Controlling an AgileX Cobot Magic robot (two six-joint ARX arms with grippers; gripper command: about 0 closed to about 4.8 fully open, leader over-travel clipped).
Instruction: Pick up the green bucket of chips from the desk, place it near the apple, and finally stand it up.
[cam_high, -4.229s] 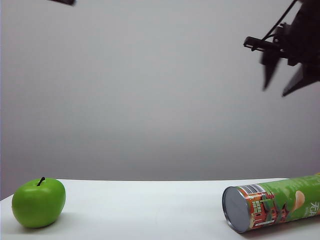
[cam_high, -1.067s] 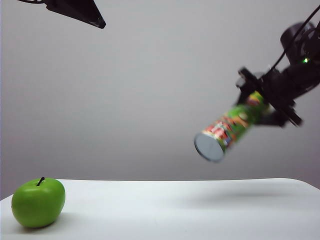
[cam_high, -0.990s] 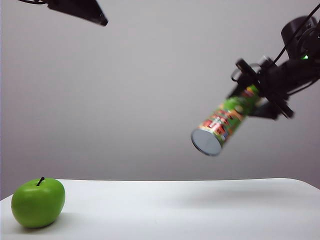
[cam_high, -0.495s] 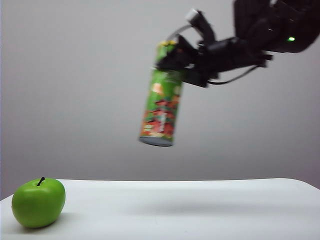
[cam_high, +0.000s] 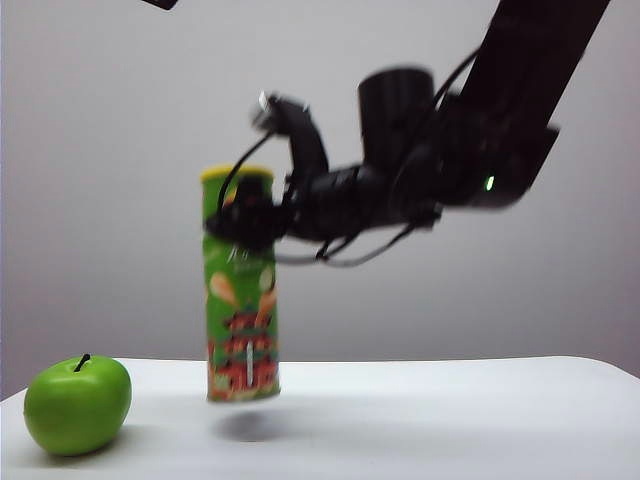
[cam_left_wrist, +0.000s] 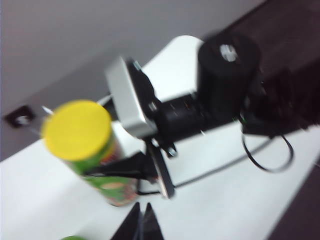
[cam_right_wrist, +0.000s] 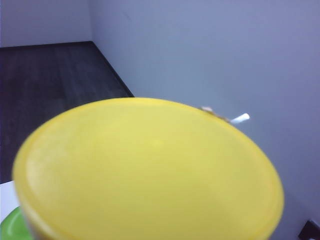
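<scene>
The green bucket of chips (cam_high: 240, 330) hangs upright, yellow lid up, its base just above the desk (cam_high: 450, 420), a short way right of the apple (cam_high: 77, 405). My right gripper (cam_high: 240, 222) reaches in from the right and is shut on the can's upper part. In the left wrist view the yellow lid (cam_left_wrist: 77, 130) shows from above with the right gripper's fingers (cam_left_wrist: 156, 172) around the can. My left gripper (cam_left_wrist: 141, 222) hovers high above, its tips pressed together and empty. In the right wrist view the lid (cam_right_wrist: 150, 170) hides the right fingers.
The right arm's black wrist and cables (cam_high: 400, 180) stretch across the upper right. Only a dark tip of the left arm (cam_high: 160, 3) shows at the top edge. The desk's rounded edge (cam_high: 610, 370) lies far right, and a plain grey wall stands behind.
My right arm swung left and down with the can, turning it from tilted to upright near the apple. The left gripper moved up almost out of the exterior view.
</scene>
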